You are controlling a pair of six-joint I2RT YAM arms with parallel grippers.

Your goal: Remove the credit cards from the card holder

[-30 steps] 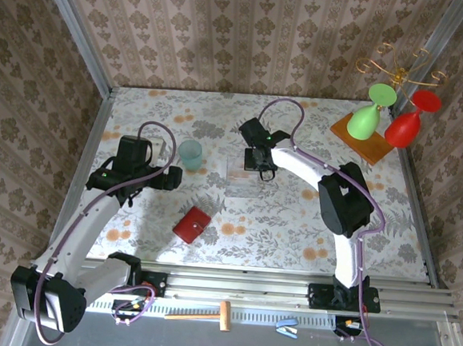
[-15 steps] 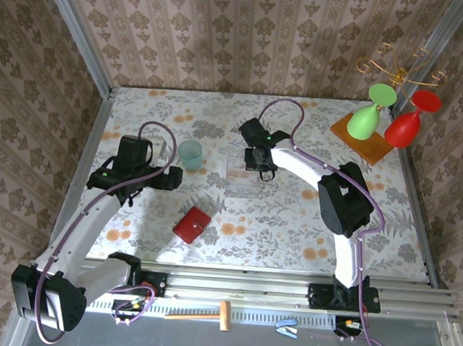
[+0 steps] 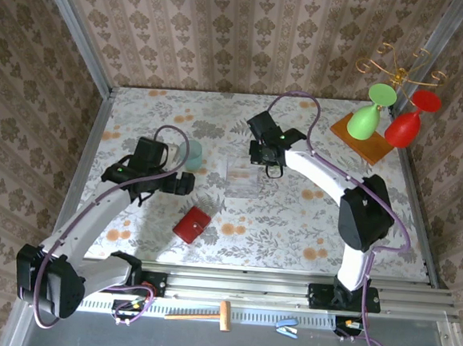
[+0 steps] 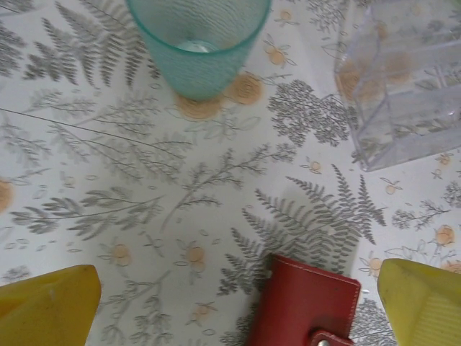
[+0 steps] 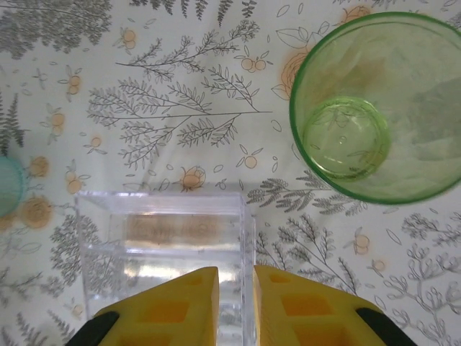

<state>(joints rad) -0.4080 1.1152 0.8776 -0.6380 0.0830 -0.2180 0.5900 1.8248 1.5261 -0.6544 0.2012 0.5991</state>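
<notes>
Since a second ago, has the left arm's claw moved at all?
Yes. The left gripper has shifted right, closer to the cup, which stayed put.

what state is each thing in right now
red bifold card holder: closed, lying flat on the table
teal plastic cup: upright, mouth up
clear plastic box: standing on the table
left gripper: wide open, empty
right gripper: barely open, nothing between its fingers

- card holder: red leather-like cover, matt, stitched edge, shiny metal snap.
- clear box: transparent plastic, glossy.
- teal cup: translucent plastic, finely ribbed.
- green cup: translucent, glossy.
- table cover: smooth floral-printed sheet.
</notes>
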